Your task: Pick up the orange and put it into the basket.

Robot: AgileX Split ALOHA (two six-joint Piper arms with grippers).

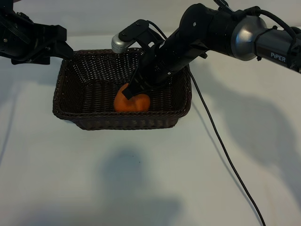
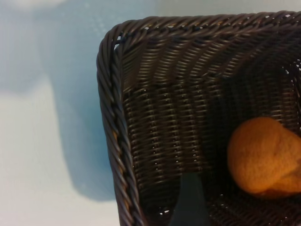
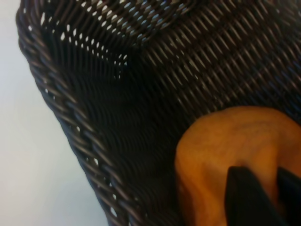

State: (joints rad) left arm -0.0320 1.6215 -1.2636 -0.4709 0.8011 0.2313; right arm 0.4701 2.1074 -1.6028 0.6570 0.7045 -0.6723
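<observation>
The orange (image 1: 137, 103) lies inside the dark brown wicker basket (image 1: 122, 123), near its front wall. My right gripper (image 1: 131, 92) reaches down into the basket from the right and is shut on the top of the orange. In the right wrist view its two dark fingers (image 3: 244, 190) pinch the orange (image 3: 221, 141) close together, with the basket (image 3: 61, 103) wall beside it. My left gripper (image 1: 65, 49) hovers open at the basket's far left corner. One finger (image 2: 190, 202) shows over the basket (image 2: 110, 117) floor, apart from the orange (image 2: 263, 157).
The basket stands on a white table (image 1: 141, 188). A black cable (image 1: 221, 141) runs from the right arm across the table toward the front right. The right arm's body (image 1: 221, 28) spans the space above the basket's right end.
</observation>
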